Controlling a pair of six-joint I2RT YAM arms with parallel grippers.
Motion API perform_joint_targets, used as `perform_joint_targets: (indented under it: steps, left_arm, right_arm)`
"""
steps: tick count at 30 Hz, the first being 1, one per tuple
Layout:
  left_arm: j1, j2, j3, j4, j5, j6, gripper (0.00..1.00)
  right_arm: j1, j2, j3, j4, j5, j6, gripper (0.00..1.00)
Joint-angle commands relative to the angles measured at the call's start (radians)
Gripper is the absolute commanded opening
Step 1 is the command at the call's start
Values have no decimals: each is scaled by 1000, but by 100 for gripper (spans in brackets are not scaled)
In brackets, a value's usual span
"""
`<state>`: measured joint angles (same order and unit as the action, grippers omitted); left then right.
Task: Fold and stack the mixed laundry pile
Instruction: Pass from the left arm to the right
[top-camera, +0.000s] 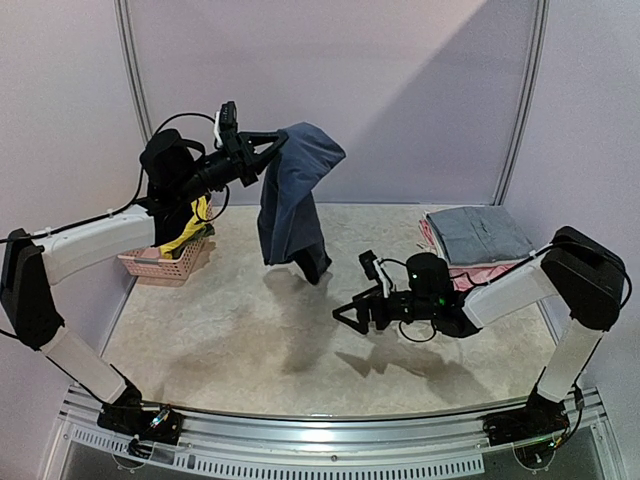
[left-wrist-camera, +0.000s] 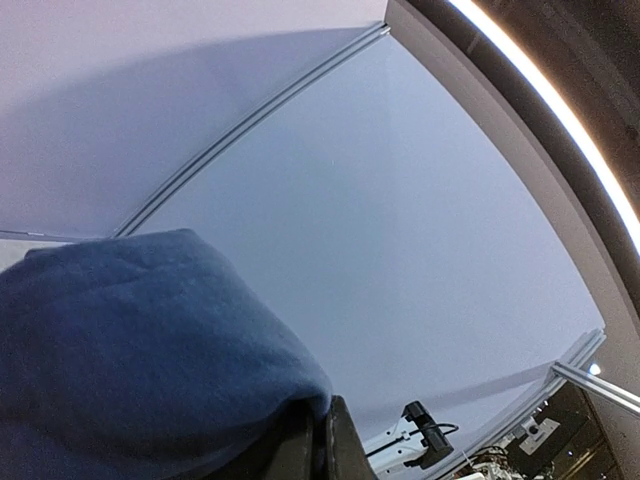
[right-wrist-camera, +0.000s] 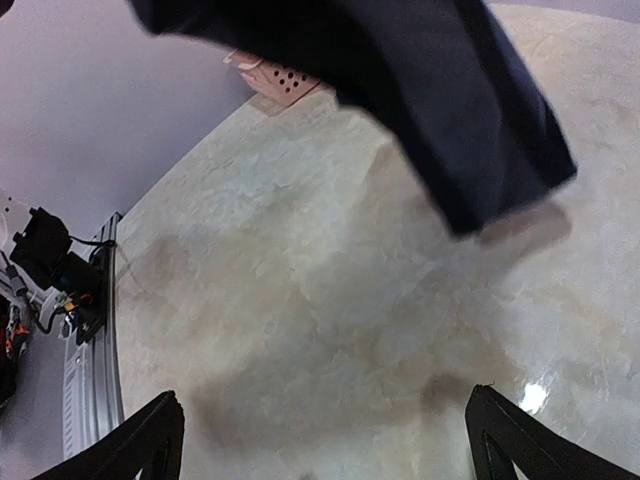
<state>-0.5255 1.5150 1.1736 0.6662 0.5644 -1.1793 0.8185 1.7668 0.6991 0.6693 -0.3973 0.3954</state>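
Dangling clamped in the left gripper (top-camera: 276, 140), the top (top-camera: 293, 200) awaits folding; behind the spread right gripper (top-camera: 346, 317), pieces (top-camera: 480, 236) seem stacked.

Navy blue top (top-camera: 295, 195) — plain, unpatterned; yellow garment (top-camera: 190, 238); pink lattice basket (top-camera: 160, 264); grey garment (top-camera: 478, 235), plain; pink pieces (top-camera: 462, 272); counter (top-camera: 250, 340) — mottled beige, marble-like.

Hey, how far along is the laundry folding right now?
Done: a grey garment lies folded on pink pieces at the right. In hand: left tool holds the navy top aloft; right tool open, low beside it. Left: the yellow garment in the basket.
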Motion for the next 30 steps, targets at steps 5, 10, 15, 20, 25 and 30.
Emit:
perform_joint_targets:
  steps: [5, 10, 15, 20, 25, 30]
  left_arm:
    - [-57, -58, 9, 44, 14, 10, 0]
    - [-84, -74, 12, 37, 12, 18, 0]
    - [-90, -86, 11, 22, 8, 28, 0]
    - [-86, -114, -5, -19, -4, 70, 0]
    - [-47, -178, -88, -39, -59, 109, 0]
    - [37, -320, -272, -114, -221, 148, 20]
  right_arm:
    - [7, 132, 148, 67, 106, -63, 99]
    - [8, 199, 216, 62, 111, -87, 99]
    - [8, 255, 262, 85, 2, -94, 53]
    - [8, 217, 217, 84, 41, -75, 1]
    - [8, 68, 210, -159, 157, -125, 0]
    - [7, -159, 294, -509, 339, -195, 0]
